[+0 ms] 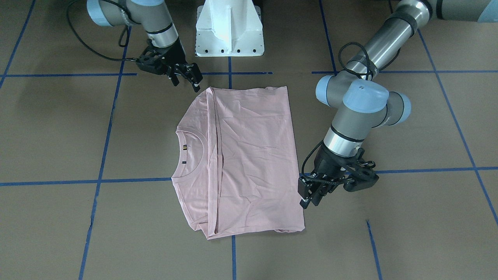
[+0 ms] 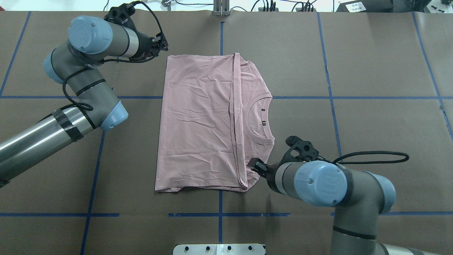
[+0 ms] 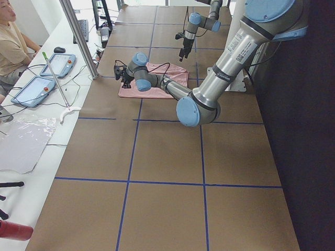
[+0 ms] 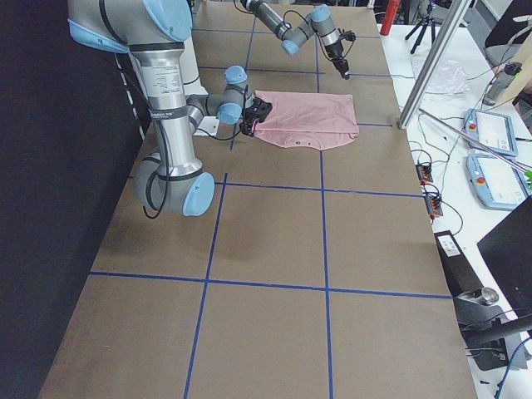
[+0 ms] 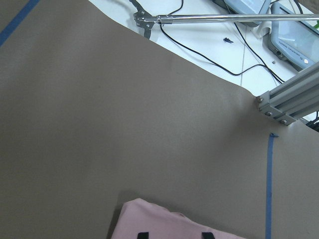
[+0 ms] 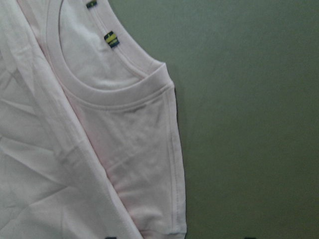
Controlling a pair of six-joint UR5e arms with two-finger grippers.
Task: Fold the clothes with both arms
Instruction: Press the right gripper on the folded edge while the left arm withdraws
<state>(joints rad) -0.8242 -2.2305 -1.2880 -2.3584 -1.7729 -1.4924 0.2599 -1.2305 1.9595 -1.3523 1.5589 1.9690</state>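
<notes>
The pale pink T-shirt [image 1: 249, 155] lies flat on the brown table, folded, front up, with its ribbed neck [image 2: 260, 120] showing on my right side. My left gripper [image 2: 162, 42] is open just off the shirt's far left corner; the left wrist view shows its tips apart over that corner [image 5: 159, 224]. My right gripper [image 2: 254, 163] is open at the shirt's near right corner, by the shoulder hem [image 6: 169, 149]. Neither holds cloth. In the front-facing view the left gripper [image 1: 309, 196] is at the right and the right gripper [image 1: 188, 81] at the top left.
The white pedestal base [image 1: 229, 29] stands at the near edge behind the shirt. Blue tape lines [image 2: 221, 35] grid the table. Beyond the far edge are an aluminium post [image 5: 289, 99], cables, control tablets [image 3: 57, 65] and a seated operator [image 3: 10, 42].
</notes>
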